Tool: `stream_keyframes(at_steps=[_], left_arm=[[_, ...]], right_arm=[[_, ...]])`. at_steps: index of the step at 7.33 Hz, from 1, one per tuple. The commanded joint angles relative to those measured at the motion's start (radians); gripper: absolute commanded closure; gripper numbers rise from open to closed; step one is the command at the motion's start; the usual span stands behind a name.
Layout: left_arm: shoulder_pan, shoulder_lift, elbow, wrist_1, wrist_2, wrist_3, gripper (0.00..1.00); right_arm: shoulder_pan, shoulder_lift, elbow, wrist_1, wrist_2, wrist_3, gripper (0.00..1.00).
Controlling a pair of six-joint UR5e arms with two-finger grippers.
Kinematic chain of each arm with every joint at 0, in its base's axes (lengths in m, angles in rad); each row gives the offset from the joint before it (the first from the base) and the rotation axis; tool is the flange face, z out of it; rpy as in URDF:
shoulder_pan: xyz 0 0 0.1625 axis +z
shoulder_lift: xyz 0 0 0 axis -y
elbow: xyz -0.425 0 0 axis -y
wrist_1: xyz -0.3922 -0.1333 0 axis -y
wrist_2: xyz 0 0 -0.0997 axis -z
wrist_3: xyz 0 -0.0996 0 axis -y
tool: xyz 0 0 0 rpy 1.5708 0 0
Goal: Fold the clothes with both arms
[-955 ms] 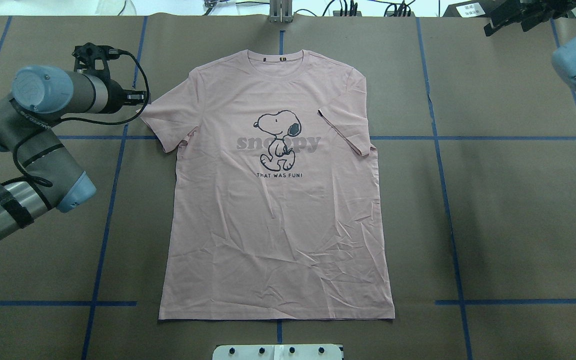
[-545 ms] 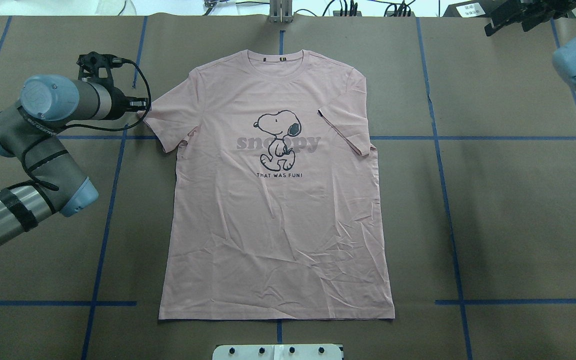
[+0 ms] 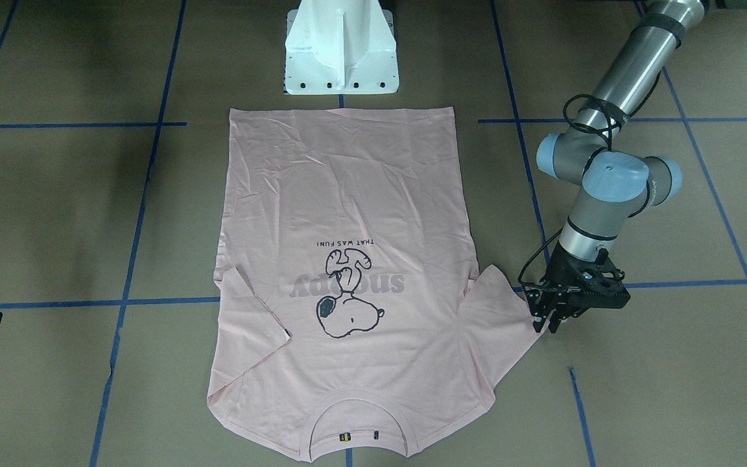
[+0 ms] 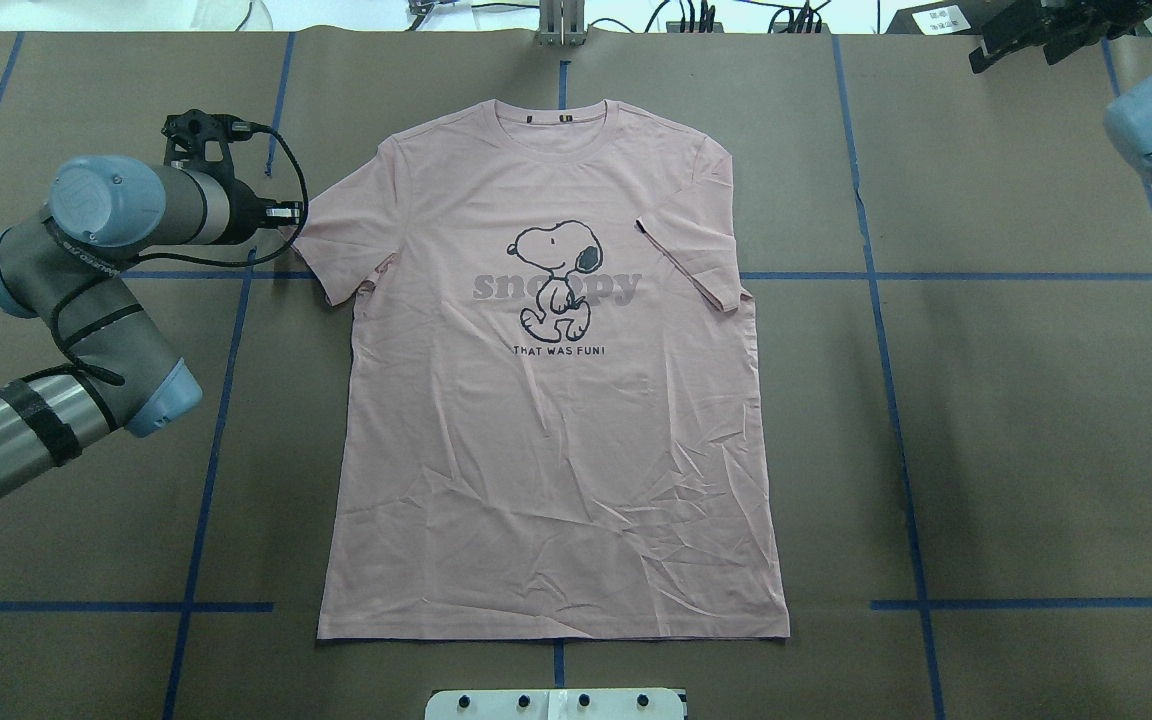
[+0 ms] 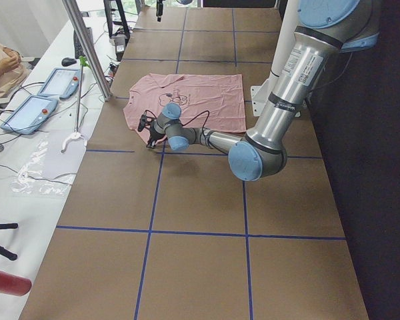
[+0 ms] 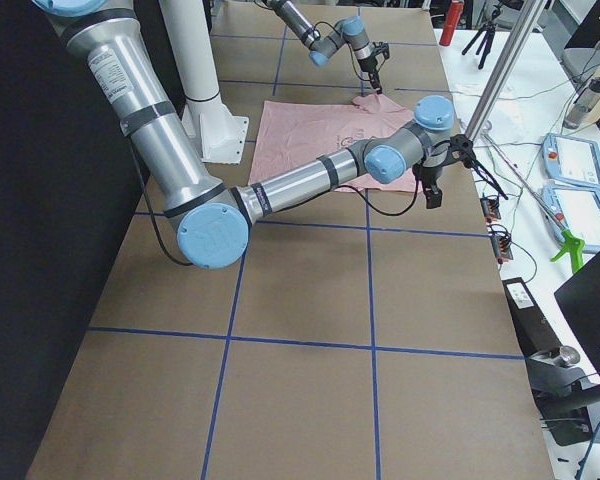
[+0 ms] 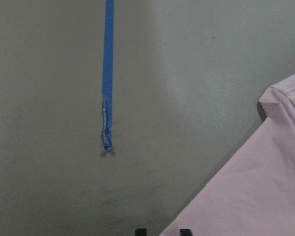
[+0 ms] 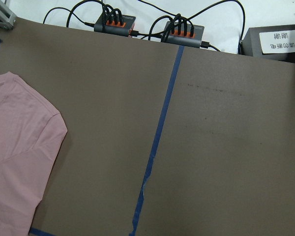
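Note:
The pale pink T-shirt point(image 4: 556, 420) lies flat, print up, collar at the far side. Its sleeve on the right-arm side point(image 4: 691, 245) is folded in over the chest. The other sleeve point(image 4: 336, 235) is spread out. My left gripper point(image 4: 291, 212) is low at that sleeve's cuff. In the left wrist view its two fingertips point(image 7: 185, 231) stand apart at the sleeve's edge point(image 7: 265, 187), and the left gripper point(image 7: 161, 231) is partly open and closing. The front view shows it beside the cuff point(image 3: 545, 318). My right gripper point(image 4: 996, 45) is off the shirt at the far right corner; it is wide open.
The white pedestal base point(image 4: 556, 703) stands just below the shirt's hem. A metal post point(image 4: 561, 20) and power strips with cables point(image 8: 113, 22) sit at the far edge. Blue tape lines point(image 4: 876, 300) cross the brown table cover. Tablets point(image 5: 30, 110) lie on the operators' side.
My left gripper has moved a little toward the spread sleeve's cuff, and its arm followed. The shirt and the right arm have not moved.

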Motion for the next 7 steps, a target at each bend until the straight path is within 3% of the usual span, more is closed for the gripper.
stream_keyframes(at_steps=[1, 3, 5, 7], left_arm=[[0.002, -0.001, -0.005, -0.007, -0.001, 0.010, 1.00], [0.002, -0.002, -0.086, 0.036, -0.013, 0.014, 1.00], [0.006, -0.077, -0.190, 0.262, -0.030, -0.003, 1.00], [0.040, -0.186, -0.177, 0.404, -0.025, -0.113, 1.00]], right_arm=[[0.000, -0.002, 0.000, 0.000, -0.001, 0.000, 0.00], [0.000, -0.003, 0.000, 0.000, -0.001, 0.002, 0.00], [0.000, -0.003, 0.000, 0.000, -0.001, 0.002, 0.00], [0.000, -0.006, 0.000, 0.002, -0.001, 0.003, 0.00]])
